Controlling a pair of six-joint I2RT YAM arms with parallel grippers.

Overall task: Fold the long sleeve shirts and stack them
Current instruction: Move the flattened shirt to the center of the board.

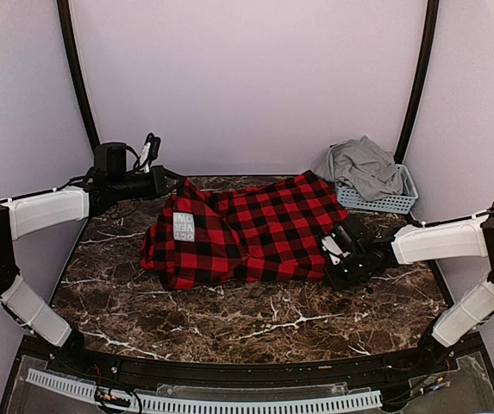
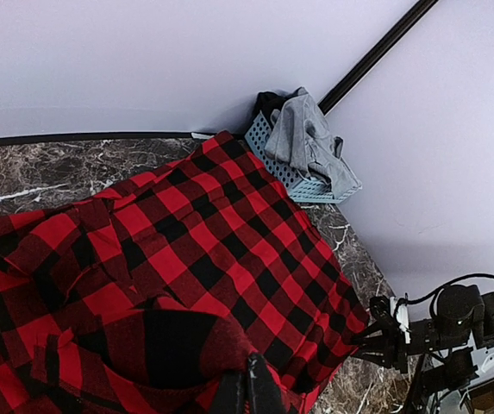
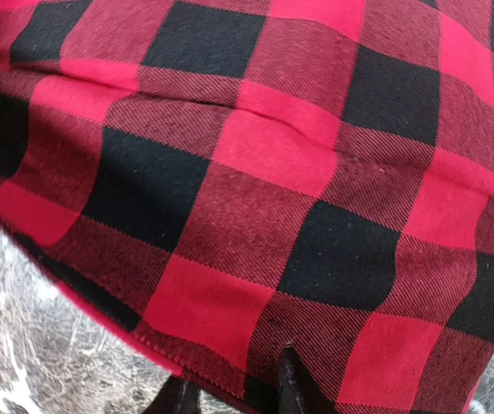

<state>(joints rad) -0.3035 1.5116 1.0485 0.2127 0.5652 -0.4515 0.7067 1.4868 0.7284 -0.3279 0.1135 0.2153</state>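
Left fingers (image 2: 257, 395) pressed together, pinching raised fold at far-left corner of checked shirt (image 1: 247, 233). Shirt lies spread, rumpled, mid-desk (image 1: 229, 319), white lettering (image 1: 183, 226) on left part. Right fingers (image 3: 290, 384) slightly apart at shirt's right hem; grip cannot be told. Grey shirt (image 1: 367, 166) heaped in basket (image 1: 397, 204), far right corner.

A red-and-black buffalo check shirt (image 1: 255, 228) lies rumpled and loosely folded across the middle of the desk (image 1: 229, 319), with white block letters (image 1: 183, 226) on a fold at its left end. A plain light grey shirt (image 1: 365, 166) sits heaped in the blue basket (image 1: 393, 203) at the far right corner.
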